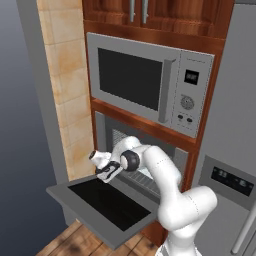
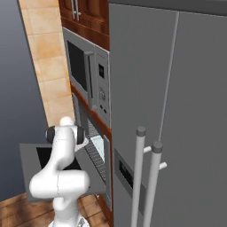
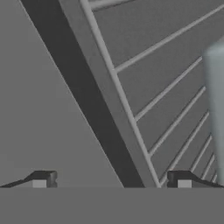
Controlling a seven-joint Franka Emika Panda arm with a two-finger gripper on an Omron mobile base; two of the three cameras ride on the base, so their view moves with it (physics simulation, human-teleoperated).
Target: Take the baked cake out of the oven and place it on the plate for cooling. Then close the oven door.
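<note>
The oven (image 1: pixel 102 131) stands open below the microwave. Its door (image 1: pixel 64 193) is folded down flat, black glass facing up. My gripper (image 1: pixel 108 174) hovers just above the door's inner edge, at the left of the oven mouth, open and holding nothing. In the hand view the gripper (image 3: pixel 113 181) has its two tips spread wide, looking at the wire rack (image 3: pixel 175 87) and the oven's front rim. A blurred pale bluish shape (image 3: pixel 215 109) stands at the right edge; it is the edge of the plate. No cake can be made out, and the plate is only partly in view.
The microwave (image 1: pixel 145 80) sits directly above the oven, under wooden cabinets (image 1: pixel 150 15). A tall grey fridge (image 2: pixel 177 111) with bar handles flanks the oven on the right. A tiled wall strip (image 1: pixel 67 90) is on the left. The lowered door (image 2: pixel 29 153) juts out over the wooden floor.
</note>
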